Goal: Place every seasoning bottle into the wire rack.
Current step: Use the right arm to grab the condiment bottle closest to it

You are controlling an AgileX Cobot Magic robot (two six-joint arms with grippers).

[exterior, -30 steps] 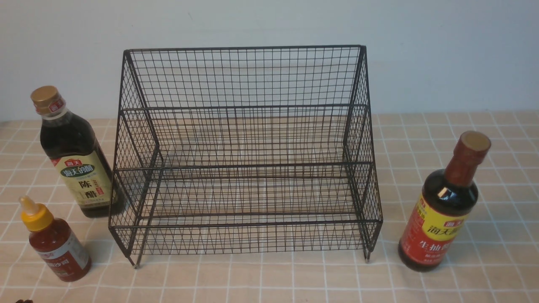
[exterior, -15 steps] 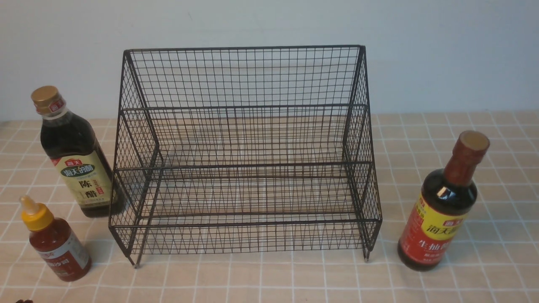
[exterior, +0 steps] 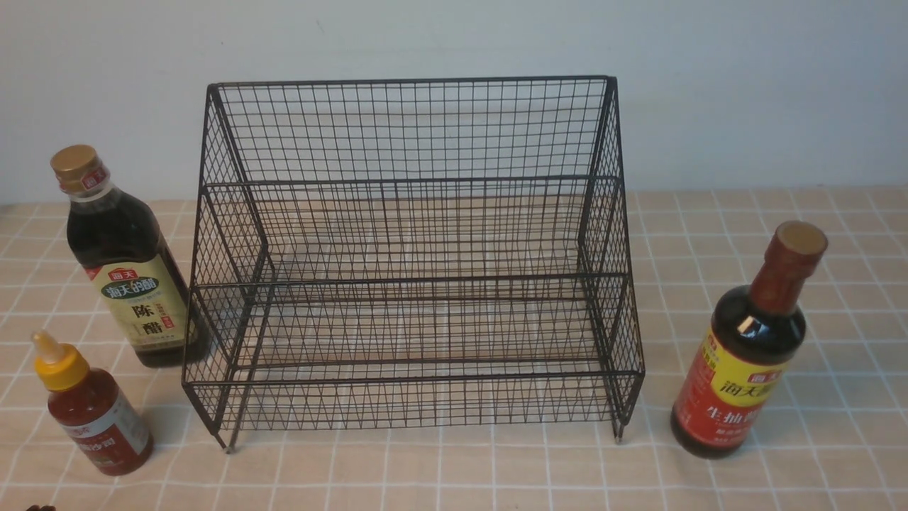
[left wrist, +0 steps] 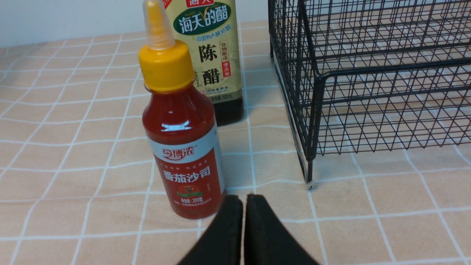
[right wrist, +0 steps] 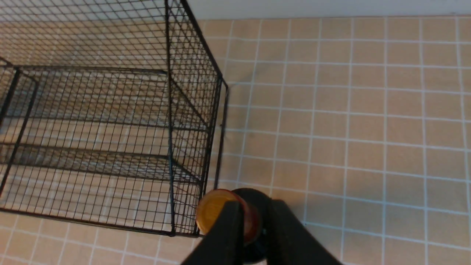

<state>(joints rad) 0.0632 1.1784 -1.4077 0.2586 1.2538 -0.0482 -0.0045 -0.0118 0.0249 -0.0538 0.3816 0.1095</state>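
Note:
The black wire rack (exterior: 411,80) stands mid-table with nothing in it. Left of it stands the tall dark seasoning bottle with a gold cap (exterior: 131,284), and the small red one with a yellow nozzle (exterior: 96,419) is in front of that. The red-necked bottle (exterior: 748,355) stands to the rack's right. Neither gripper shows in the front view. In the left wrist view my left gripper (left wrist: 243,198) is shut and empty, just beside the small red bottle (left wrist: 182,147). In the right wrist view my right gripper (right wrist: 254,206) hangs above the red-necked bottle's cap (right wrist: 211,209), fingers slightly apart, holding nothing.
A peach checked cloth (exterior: 816,468) covers the table. A plain white wall (exterior: 745,85) rises right behind the rack. The rack's near corner foot (left wrist: 310,182) stands close to my left gripper, and its side mesh (right wrist: 191,121) is next to the red-necked bottle.

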